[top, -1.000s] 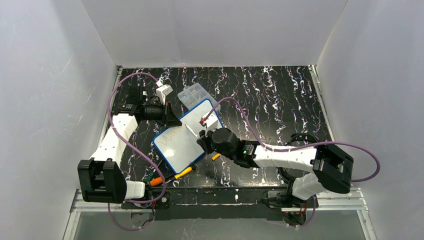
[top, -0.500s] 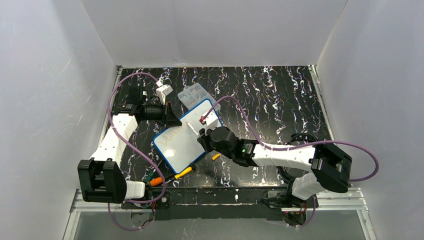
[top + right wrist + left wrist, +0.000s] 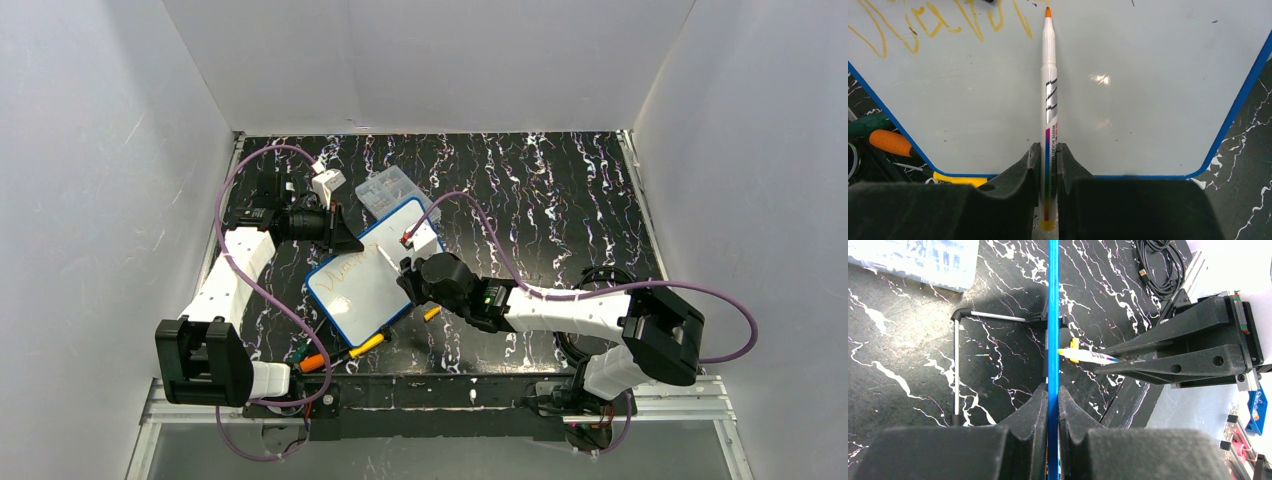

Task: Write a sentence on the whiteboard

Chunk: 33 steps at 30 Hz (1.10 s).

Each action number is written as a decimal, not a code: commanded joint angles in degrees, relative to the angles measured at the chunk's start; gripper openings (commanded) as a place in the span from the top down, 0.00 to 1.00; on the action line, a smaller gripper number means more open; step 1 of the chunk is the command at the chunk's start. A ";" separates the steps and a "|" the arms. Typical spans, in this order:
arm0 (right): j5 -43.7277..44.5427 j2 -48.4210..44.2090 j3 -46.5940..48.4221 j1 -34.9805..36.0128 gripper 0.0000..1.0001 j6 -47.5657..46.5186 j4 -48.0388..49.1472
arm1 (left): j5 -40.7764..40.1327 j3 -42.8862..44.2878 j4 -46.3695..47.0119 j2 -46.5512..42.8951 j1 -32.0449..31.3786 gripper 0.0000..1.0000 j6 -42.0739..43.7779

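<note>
The whiteboard (image 3: 365,290), white with a blue rim, stands tilted at the left middle of the table. My left gripper (image 3: 345,240) is shut on its far upper rim; the left wrist view shows the rim edge-on (image 3: 1053,315) between my left gripper's jaws (image 3: 1053,390). The sentence (image 3: 345,268) is one line of orange cursive near the board's upper left (image 3: 923,25). My right gripper (image 3: 408,272) is shut on a white marker (image 3: 1049,75), also in the left wrist view (image 3: 1088,356). Its orange tip sits at the board (image 3: 1148,85), just right of the lettering.
A clear compartment box (image 3: 392,190) lies behind the board. My right wrist camera (image 3: 425,243) sits at the board's right corner. Yellow- and orange-handled tools lie by the near edge. A black cable coil (image 3: 590,280) is at the right.
My right gripper with the marker has shifted very slightly over the board. The left arm and the whiteboard have not moved.
</note>
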 commanded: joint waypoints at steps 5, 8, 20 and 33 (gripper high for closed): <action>-0.90 -0.71 -0.86 -0.33 0.99 2.18 -0.87 | 1.90 -0.82 -2.65 -1.31 -0.34 1.00 0.11; -1.14 -0.82 -1.09 -0.31 0.99 2.59 -1.34 | 1.90 -0.76 -2.65 -1.36 -0.34 1.00 0.04; -0.87 -1.88 -0.87 -0.24 0.99 2.54 -2.33 | 1.81 -0.79 -2.65 -1.34 -0.34 1.00 0.13; 0.71 -4.30 0.91 -0.38 0.99 0.88 -2.82 | 1.63 -0.77 -2.65 -1.37 -0.35 1.00 0.12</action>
